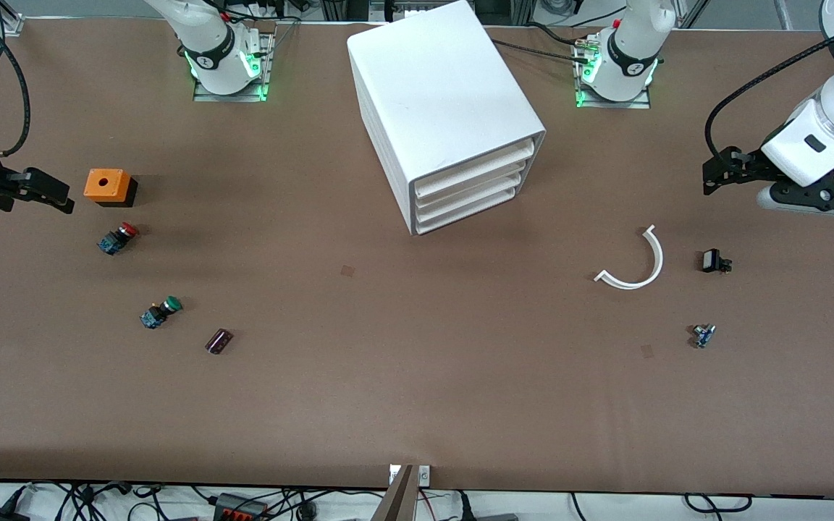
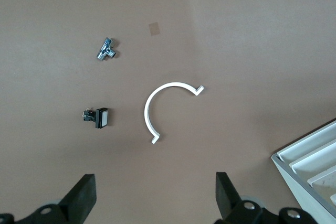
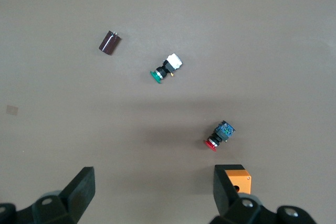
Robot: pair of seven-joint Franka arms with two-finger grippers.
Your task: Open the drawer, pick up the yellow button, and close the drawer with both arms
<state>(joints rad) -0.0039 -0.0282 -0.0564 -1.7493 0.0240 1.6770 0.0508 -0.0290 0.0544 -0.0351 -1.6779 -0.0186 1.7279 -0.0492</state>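
I see the white four-drawer cabinet point(image 1: 446, 108) standing near the worktop's edge where the arm bases are mounted, about midway between the two bases, its front turned at an angle toward the left arm's end. All four drawers sit flush in the cabinet. The uppermost drawer point(image 1: 476, 169) is shut. No orange-yellow-capped button shows in any view, so I cannot tell where it lies.

The left gripper point(image 1: 722, 170) hangs at the left arm's end of the worktop, above bare surface. In the left wrist view its fingers point(image 2: 84, 195) stand wide apart and hold nothing. Below it lie a white curved plastic strip point(image 1: 638, 264), a small black-and-white switch point(image 1: 714, 261) and a small metal fitting point(image 1: 704, 335), all well apart from one another.

The right gripper point(image 1: 37, 189) hangs at the right arm's end of the worktop, just beside the orange box point(image 1: 108, 186) with a round hole in its top. In the right wrist view its fingers point(image 3: 83, 192) are spread wide and empty. A red-capped button point(image 1: 117, 238) lies near the orange box, nearer to the front camera. A green-capped button point(image 1: 161, 312) lies nearer still, with a dark brown cylindrical part point(image 1: 218, 341) beside it toward the worktop's middle.
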